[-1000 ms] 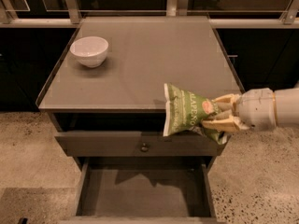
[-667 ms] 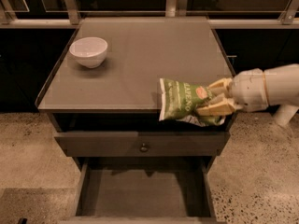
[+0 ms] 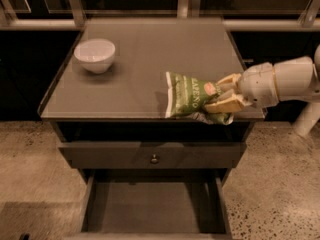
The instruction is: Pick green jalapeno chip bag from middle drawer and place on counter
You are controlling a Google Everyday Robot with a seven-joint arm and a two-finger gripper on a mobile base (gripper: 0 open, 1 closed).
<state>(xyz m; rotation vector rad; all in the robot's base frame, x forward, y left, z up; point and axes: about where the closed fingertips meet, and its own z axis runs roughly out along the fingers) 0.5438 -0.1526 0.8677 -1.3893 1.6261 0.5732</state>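
Note:
The green jalapeno chip bag [image 3: 189, 100] lies tilted over the front right part of the counter [image 3: 145, 59], its lower edge at the counter's front rim. My gripper [image 3: 223, 95] comes in from the right and is shut on the bag's right end, with tan fingers [image 3: 227, 104] above and below it. The middle drawer [image 3: 155, 209] is pulled open below, and its grey floor is bare.
A white bowl [image 3: 95, 55] stands at the counter's back left. A shut upper drawer front with a small knob [image 3: 154, 158] sits under the counter. A rail with posts [image 3: 75, 4] runs behind. Speckled floor lies on both sides.
My gripper has carried the bag up and to the left, from beside the counter's front right edge to above the counter top.

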